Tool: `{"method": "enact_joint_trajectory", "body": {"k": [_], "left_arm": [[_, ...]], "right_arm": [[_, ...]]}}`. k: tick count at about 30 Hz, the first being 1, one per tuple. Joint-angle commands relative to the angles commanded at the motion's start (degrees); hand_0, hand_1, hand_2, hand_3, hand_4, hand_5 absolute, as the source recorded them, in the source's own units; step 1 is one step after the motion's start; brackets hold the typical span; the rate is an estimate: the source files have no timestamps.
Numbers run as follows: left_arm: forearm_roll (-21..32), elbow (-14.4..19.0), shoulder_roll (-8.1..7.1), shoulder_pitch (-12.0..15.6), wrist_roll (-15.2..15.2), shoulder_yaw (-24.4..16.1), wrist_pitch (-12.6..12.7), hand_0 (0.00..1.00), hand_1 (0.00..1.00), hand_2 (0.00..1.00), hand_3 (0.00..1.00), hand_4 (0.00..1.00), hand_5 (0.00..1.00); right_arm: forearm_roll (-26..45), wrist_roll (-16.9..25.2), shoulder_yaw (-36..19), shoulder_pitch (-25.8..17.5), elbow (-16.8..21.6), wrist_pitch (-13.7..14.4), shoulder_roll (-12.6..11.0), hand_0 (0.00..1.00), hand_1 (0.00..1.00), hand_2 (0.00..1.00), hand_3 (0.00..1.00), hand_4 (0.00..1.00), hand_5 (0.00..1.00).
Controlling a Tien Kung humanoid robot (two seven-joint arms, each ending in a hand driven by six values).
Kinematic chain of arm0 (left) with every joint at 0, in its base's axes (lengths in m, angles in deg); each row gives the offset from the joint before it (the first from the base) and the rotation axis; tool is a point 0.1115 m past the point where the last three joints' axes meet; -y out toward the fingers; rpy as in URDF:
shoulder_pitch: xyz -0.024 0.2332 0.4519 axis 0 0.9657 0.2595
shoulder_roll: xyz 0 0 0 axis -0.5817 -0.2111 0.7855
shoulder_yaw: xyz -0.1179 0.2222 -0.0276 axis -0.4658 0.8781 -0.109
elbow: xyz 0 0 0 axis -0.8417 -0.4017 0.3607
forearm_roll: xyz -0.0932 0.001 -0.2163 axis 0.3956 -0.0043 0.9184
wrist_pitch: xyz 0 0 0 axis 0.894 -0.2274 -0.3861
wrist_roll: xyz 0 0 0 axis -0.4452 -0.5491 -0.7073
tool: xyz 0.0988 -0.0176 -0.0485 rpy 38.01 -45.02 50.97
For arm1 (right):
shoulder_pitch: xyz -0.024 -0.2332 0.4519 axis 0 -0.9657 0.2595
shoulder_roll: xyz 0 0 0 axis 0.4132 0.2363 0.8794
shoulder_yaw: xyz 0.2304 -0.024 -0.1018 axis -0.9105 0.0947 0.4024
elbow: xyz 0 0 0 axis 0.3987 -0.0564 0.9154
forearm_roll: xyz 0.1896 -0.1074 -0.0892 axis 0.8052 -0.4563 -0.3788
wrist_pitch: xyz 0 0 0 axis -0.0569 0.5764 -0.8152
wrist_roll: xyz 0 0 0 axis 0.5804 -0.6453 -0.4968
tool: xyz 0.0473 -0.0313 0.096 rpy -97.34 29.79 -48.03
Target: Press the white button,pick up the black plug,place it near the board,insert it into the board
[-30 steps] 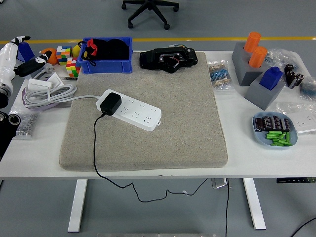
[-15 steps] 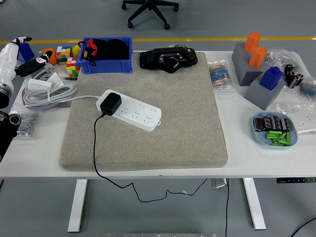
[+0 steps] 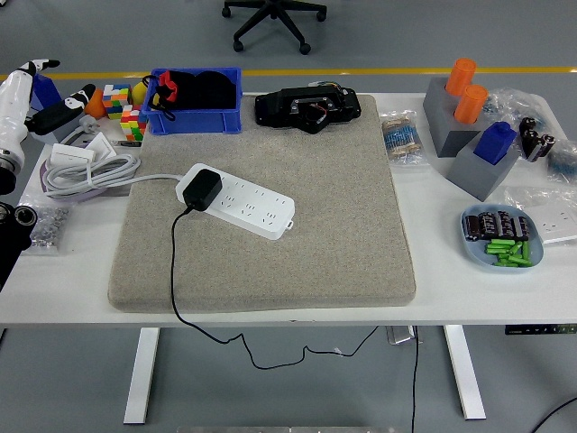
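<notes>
A white power strip [image 3: 238, 202] lies slanted on the grey felt mat [image 3: 270, 244]. The black plug [image 3: 200, 188] sits in the strip's left end, and its black cable [image 3: 175, 271] runs down over the mat and off the table's near edge. I cannot make out the strip's white button. My left hand [image 3: 45, 93], white with black fingertips, hovers at the table's far left edge over the clutter, well away from the strip, fingers spread and holding nothing. My right arm is out of view.
A blue bin [image 3: 195, 101] and a black device [image 3: 311, 108] stand behind the mat. Coloured cubes [image 3: 122, 108] and a coiled white cable [image 3: 86, 167] lie at left. Grey blocks with orange cylinders [image 3: 460, 108] and a blue dish of parts [image 3: 502, 236] are at right.
My left hand has lifted slightly and drifted up and slightly right at the table's edge. Nothing else has moved.
</notes>
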Motion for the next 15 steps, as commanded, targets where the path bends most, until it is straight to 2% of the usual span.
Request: {"method": "enact_joint_trajectory", "body": {"k": [1,5,9,15], "left_arm": [[-0.06,0.03,0.03,-0.04,-0.09,0.01,-0.04,0.938,0.902,0.861,0.803,0.837,0.63],[0.07,0.16,0.08,-0.21,-0.39,0.07,-0.28,0.938,0.902,0.861,0.803,0.837,0.63],[1.48,0.21,0.07,-0.14,1.01,0.23,0.58,0.942,0.897,0.856,0.795,0.836,0.628],[1.6,0.19,0.08,0.03,1.12,0.15,0.66,0.938,0.885,0.846,0.784,0.834,0.614]], "right_arm": [[-0.01,-0.07,0.02,-0.01,-0.01,-0.03,0.0,0.765,0.7,0.706,0.676,0.789,0.538],[-0.06,-0.2,0.0,0.01,-0.03,-0.05,-0.04,0.765,0.7,0.706,0.676,0.789,0.538],[-0.23,-0.36,-0.19,0.11,0.0,-0.08,0.02,0.765,0.695,0.699,0.672,0.781,0.528],[-0.3,-0.53,-0.12,0.07,-0.02,-0.17,0.0,0.763,0.691,0.694,0.66,0.765,0.517]]}}
